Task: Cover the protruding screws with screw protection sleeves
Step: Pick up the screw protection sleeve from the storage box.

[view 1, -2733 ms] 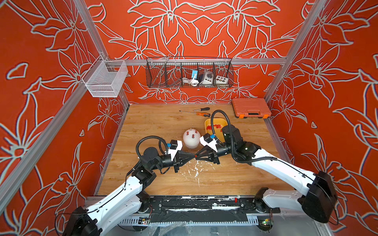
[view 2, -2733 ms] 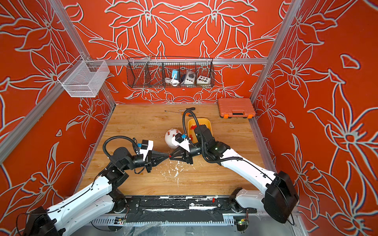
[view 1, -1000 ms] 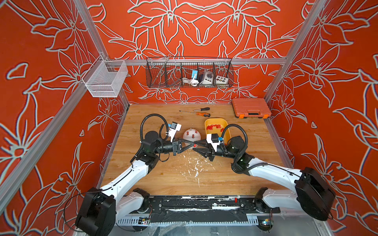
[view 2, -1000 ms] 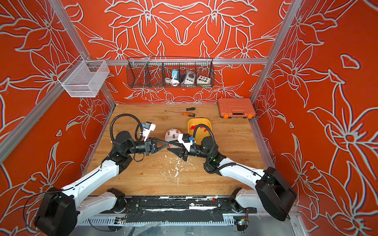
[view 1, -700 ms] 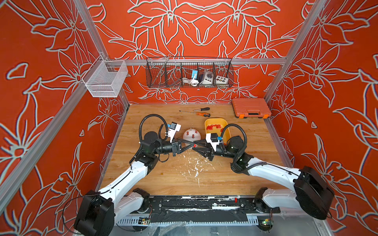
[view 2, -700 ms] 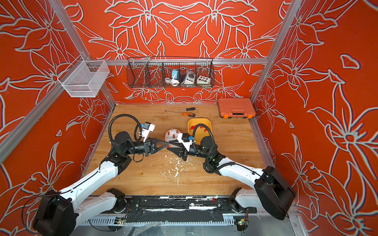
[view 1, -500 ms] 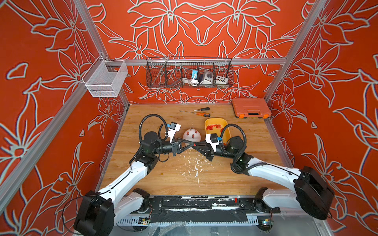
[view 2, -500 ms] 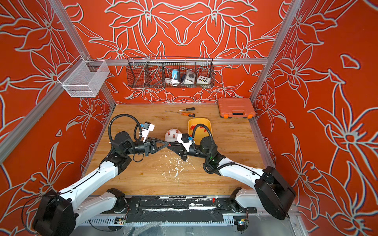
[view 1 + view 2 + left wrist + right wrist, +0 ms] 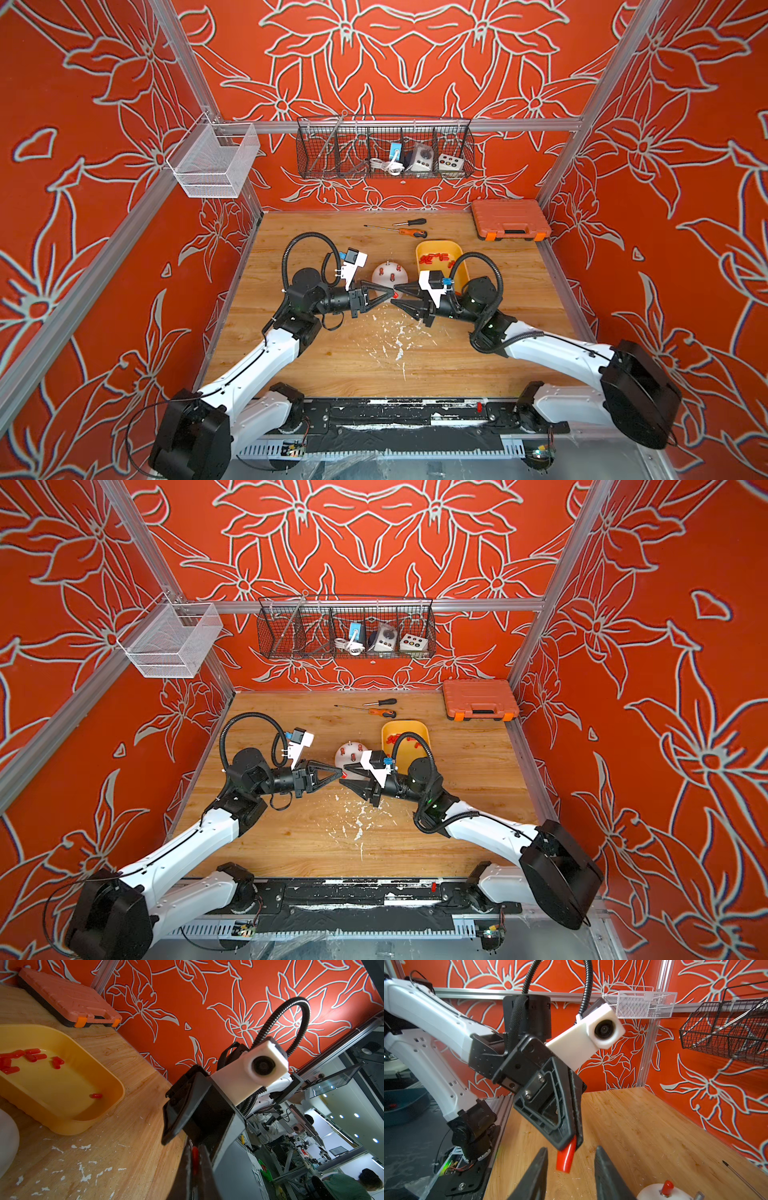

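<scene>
Pincers meet tip to tip: the left gripper (image 9: 390, 293) is clamped together on one red sleeve (image 9: 565, 1159), which pokes out past its tips, while the right gripper (image 9: 395, 295) has its jaws apart on either side of that sleeve. The white dome (image 9: 388, 272) sits just at twelve o'clock of them, one of its protruding screws (image 9: 698, 1195) bare and grey beside a capped one. The yellow tray (image 9: 459, 250) with loose sleeves (image 9: 434, 258) lies at two o'clock of the dome.
</scene>
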Robot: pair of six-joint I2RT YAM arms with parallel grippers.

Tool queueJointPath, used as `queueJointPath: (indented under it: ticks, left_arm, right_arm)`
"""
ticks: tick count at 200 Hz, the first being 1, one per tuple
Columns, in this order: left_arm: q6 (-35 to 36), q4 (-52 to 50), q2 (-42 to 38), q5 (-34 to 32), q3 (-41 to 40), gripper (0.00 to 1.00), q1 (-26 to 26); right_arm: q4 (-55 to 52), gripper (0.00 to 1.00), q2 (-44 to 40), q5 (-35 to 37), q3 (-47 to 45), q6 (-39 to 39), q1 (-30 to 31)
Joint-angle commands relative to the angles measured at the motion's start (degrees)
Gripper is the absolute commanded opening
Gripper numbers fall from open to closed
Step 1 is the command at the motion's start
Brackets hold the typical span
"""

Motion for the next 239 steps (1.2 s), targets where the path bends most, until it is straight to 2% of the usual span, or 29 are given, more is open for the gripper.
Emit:
queueJointPath:
  ticks: [1, 36, 98, 119, 133, 153, 180, 222, 231, 239]
  left_arm:
    - [0.85, 0.25, -0.97, 1.12, -0.15, 0.00, -0.25]
    - [1.29, -0.18, -1.32, 1.10, 0.08, 0.00, -0.25]
    - [1.45, -0.36, -1.97, 1.08, -0.03, 0.00, -0.25]
    - [1.50, -0.47, -2.01, 1.05, 0.05, 0.00, -0.25]
    - [1.47, -0.30, -2.03, 1.04, -0.16, 0.00, -0.21]
    - [1.57, -0.29, -2.12, 0.85, -0.19, 0.00, -0.21]
    - [1.71, -0.37, -2.29, 0.53, -0.31, 0.00, -0.25]
    - [2.44, -1.37, -2.31, -0.29, -0.46, 0.00, -0.21]
    - [2.76, -1.86, -2.29, -0.64, -0.37, 0.00, -0.16]
    - [2.96, -2.19, -2.30, -0.92, -0.27, 0.00, -0.03]
  right_arm:
    - [0.48, 0.41, -1.93, 0.85, 0.23, -1.07, 0.25]
    - [-0.59, 0.33, -1.08, -1.29, 1.48, -1.30, 0.27]
    - [-1.48, 0.37, 0.23, -1.48, 2.37, -1.26, 0.29]
    - [-1.27, 0.28, 0.27, -2.01, 2.37, -1.26, 0.26]
    - [-1.40, 0.18, 0.26, -2.50, 2.56, -1.34, 0.28]
    - [-1.56, 0.16, 0.35, -2.90, 2.68, -1.39, 0.30]
    - [-1.45, 0.07, -0.05, -2.95, 2.48, -1.55, 0.30]
    - [-1.71, 0.07, -1.68, -2.05, 1.24, -2.23, 0.28]
    - [-1.80, 0.11, -2.37, -1.60, 0.58, -2.48, 0.26]
    - [-2.12, 0.18, -3.10, -0.79, -0.13, -2.44, 0.26]
